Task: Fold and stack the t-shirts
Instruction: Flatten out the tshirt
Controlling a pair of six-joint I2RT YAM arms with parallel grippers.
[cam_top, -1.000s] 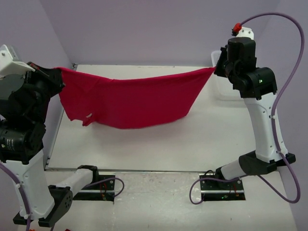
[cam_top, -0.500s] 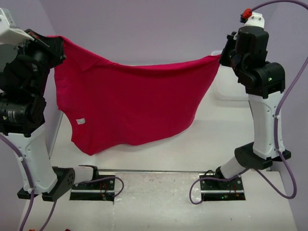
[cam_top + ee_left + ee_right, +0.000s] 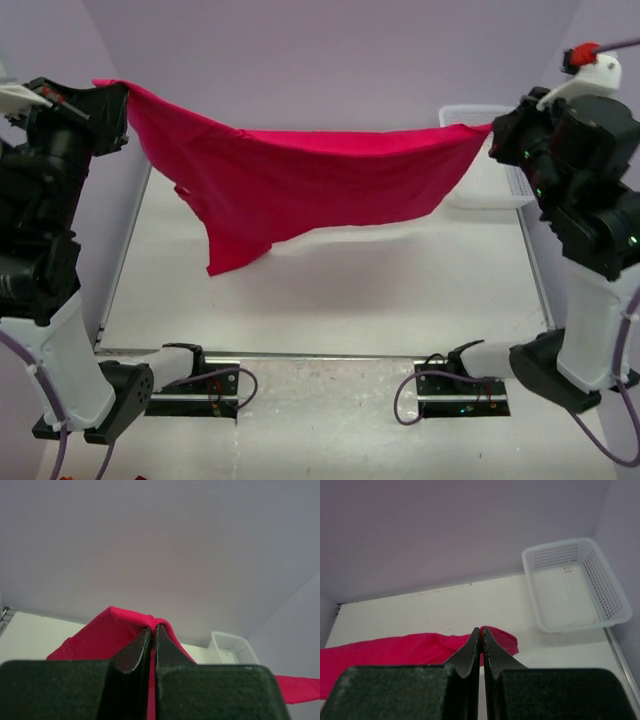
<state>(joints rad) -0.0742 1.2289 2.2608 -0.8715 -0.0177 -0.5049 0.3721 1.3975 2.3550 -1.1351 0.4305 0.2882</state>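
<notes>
A bright red t-shirt (image 3: 300, 180) hangs stretched in the air between my two grippers, high above the table. My left gripper (image 3: 110, 92) is shut on its left corner; the left wrist view shows red cloth (image 3: 125, 625) pinched between the jaws at my left gripper (image 3: 152, 629). My right gripper (image 3: 495, 130) is shut on the right corner; the right wrist view shows the cloth (image 3: 395, 652) bunched at my right gripper (image 3: 481, 631). The shirt's lower flap droops toward the left middle of the table. Its neck label is hidden.
A white plastic mesh basket (image 3: 470, 112) stands at the table's back right, partly behind the shirt and right arm; it looks empty in the right wrist view (image 3: 575, 587). The white table (image 3: 400, 290) has metal rails along its left and right edges.
Both arms have risen and spread apart, lifting the shirt higher and pulling it taut. The hanging body has swung up and away from the front of the table.
</notes>
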